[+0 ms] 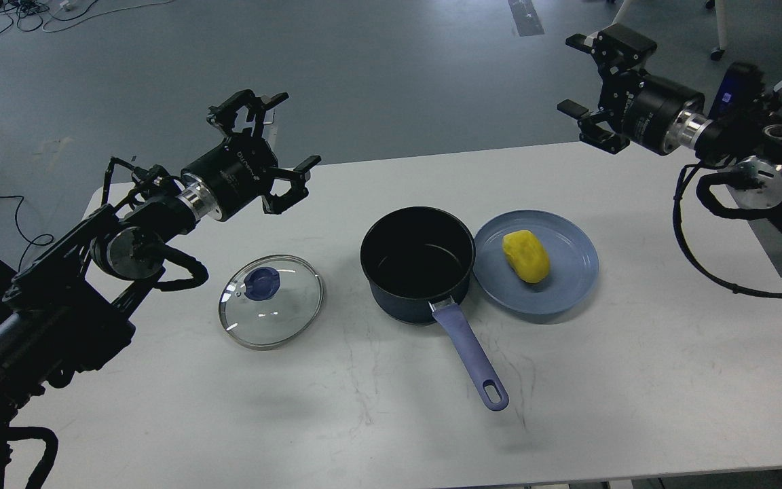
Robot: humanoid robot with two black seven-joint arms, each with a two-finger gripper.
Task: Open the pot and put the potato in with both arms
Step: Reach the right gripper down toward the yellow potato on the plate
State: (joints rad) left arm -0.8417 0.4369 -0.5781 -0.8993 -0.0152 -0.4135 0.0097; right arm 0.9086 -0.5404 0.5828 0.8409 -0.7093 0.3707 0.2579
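The dark navy pot stands open at the table's middle, its periwinkle handle pointing toward the front. Its glass lid with a blue knob lies flat on the table to the pot's left. The yellow potato lies on a shallow blue plate just right of the pot. My left gripper is open and empty, above the table's far edge, behind the lid. My right gripper is open and empty, high beyond the table's far right edge, well behind the plate.
The white table ends at a far edge near both grippers. Grey floor lies beyond, with cables at the far left and chair legs at the far right. My right arm's cable loops over the table's right side.
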